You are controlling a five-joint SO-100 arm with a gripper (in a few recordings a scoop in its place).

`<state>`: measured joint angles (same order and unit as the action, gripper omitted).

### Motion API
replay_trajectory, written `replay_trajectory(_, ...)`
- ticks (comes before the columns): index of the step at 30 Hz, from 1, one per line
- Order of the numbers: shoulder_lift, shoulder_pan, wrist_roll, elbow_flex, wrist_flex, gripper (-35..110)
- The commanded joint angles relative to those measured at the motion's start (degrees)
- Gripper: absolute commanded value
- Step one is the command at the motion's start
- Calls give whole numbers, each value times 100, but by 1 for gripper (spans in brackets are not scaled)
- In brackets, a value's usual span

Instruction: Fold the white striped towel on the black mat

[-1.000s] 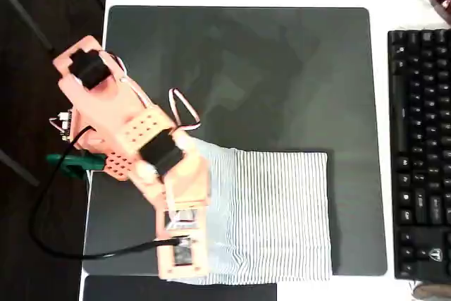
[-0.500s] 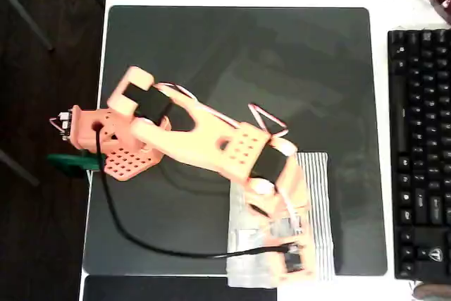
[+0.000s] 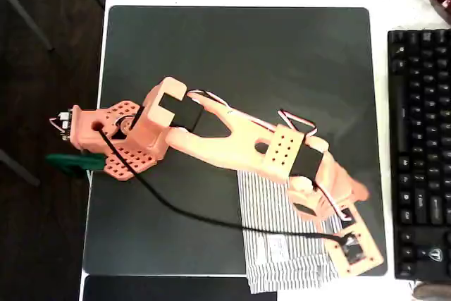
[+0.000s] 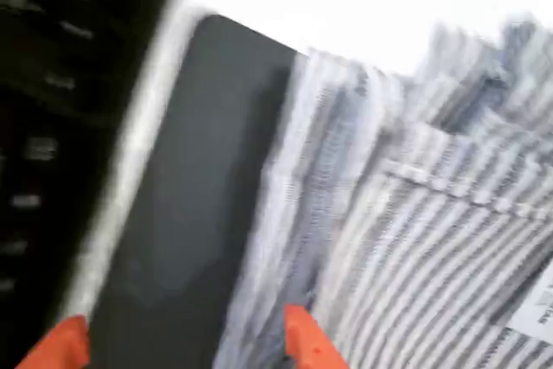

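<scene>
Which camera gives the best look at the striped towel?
The overhead view: the white striped towel shows nearly whole on the black mat, its label patch visible and the orange arm covering one side. The wrist view shows a blurred close-up of its striped folds.

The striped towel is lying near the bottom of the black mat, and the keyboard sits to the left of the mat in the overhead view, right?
Not quite. The striped towel does lie near the bottom of the black mat, but the overhead view shows the keyboard to the right of the mat, not the left.
</scene>
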<state>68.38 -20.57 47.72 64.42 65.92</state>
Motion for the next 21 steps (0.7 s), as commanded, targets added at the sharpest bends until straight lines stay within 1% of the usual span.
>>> replay_trajectory(1,176,79,396,-501,352,29)
replay_trajectory(5,624,53,2065,-404,1222,25)
replay_trajectory(9,967,79,3357,-9,1626,26)
replay_trajectory(14,1151,475,5247,272,2320,28)
replay_trajectory(19,1204,782,6073,668,2487,34)
replay_trajectory(21,1134,791,6108,1063,1969,35)
